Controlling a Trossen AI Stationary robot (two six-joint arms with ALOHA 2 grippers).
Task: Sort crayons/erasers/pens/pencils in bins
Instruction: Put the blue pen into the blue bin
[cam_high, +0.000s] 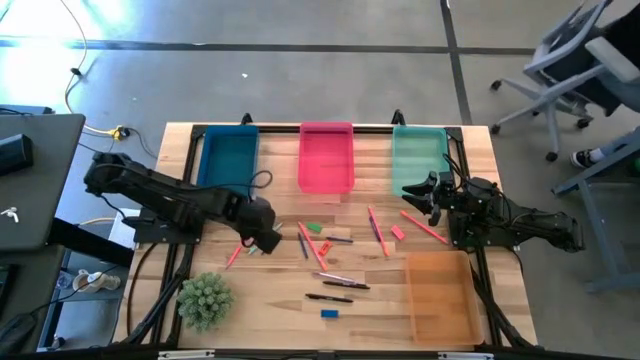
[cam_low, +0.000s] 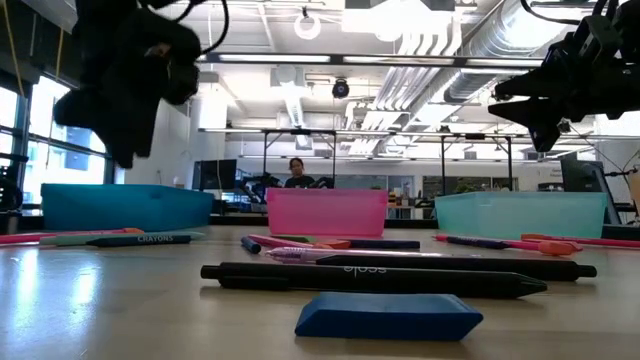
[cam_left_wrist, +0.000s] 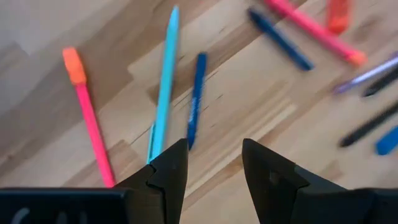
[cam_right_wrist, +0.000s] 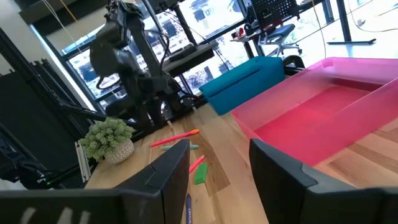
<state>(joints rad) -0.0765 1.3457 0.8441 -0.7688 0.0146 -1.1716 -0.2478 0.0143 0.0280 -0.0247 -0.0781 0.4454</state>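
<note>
The table (cam_high: 270, 300) carries four bins: the blue bin (cam_high: 229, 156), pink bin (cam_high: 326, 157) and green bin (cam_high: 418, 158) in a row along the far edge, and the orange bin (cam_high: 441, 295) near the right front corner. All four look empty; nothing is sorted yet.

The left gripper (cam_left_wrist: 214, 163) hangs over the left part of the table, fingers apart and holding nothing, just above a light blue stick (cam_left_wrist: 163, 93), a dark blue crayon (cam_left_wrist: 196, 99) and a pink stick (cam_left_wrist: 91, 118) lying close together. The risk is that closing here catches two at once or nudges one aside.

The right gripper (cam_right_wrist: 217, 165) waits by the green bin, open and empty.

Pens (cam_high: 336, 283) and the blue eraser (cam_high: 329, 313) lie mid-table towards the front edge.
</note>
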